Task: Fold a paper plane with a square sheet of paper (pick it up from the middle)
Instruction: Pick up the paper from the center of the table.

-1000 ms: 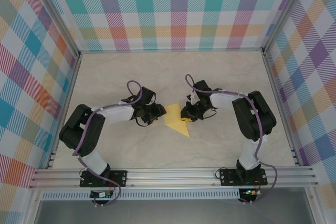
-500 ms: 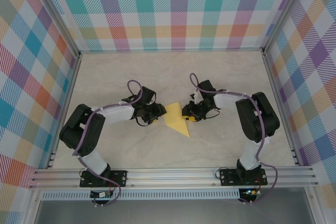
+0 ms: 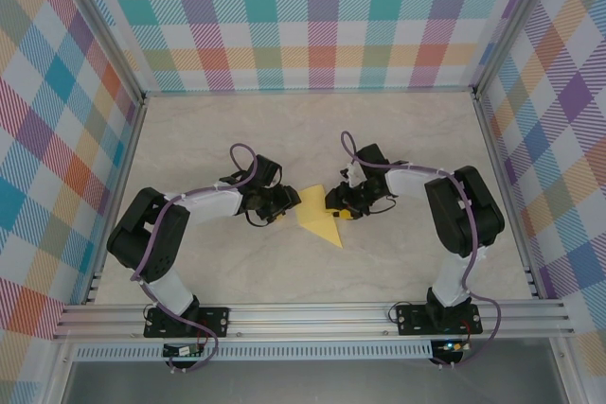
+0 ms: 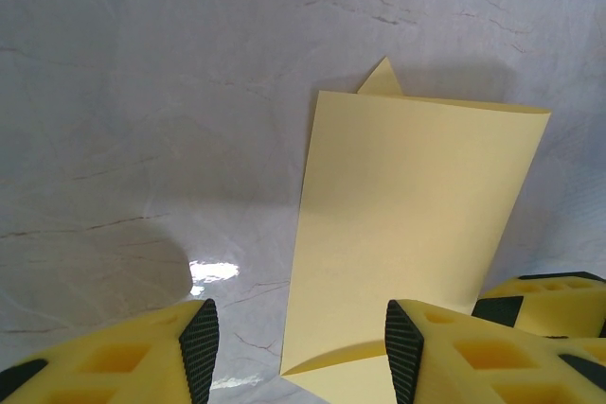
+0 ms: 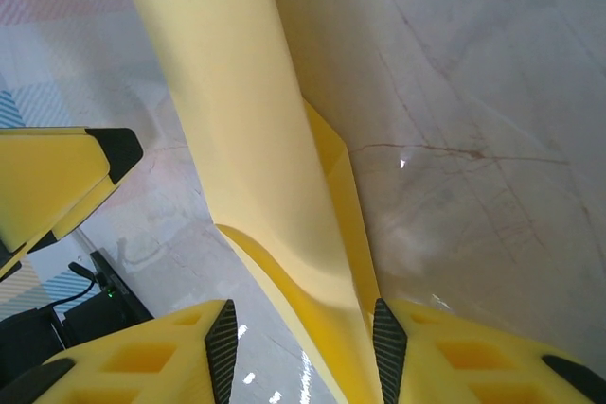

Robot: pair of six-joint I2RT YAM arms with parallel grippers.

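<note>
The yellow sheet of paper lies folded on the table between both grippers, with one point towards the near edge. In the left wrist view the paper has a raised flap that starts between my open left gripper fingers. My left gripper is at the paper's left edge. My right gripper is at its right edge. In the right wrist view the folded, curling paper runs between the open right gripper fingers and rests against the right pad.
The pale marble table is walled by checked panels on three sides. An aluminium rail carries the arm bases at the near edge. The right gripper's finger shows in the left wrist view; the left gripper's finger shows in the right wrist view.
The right arm has shifted a little to the right and back, and its gripper has settled at the paper's right edge. The left arm and the paper have hardly moved.
</note>
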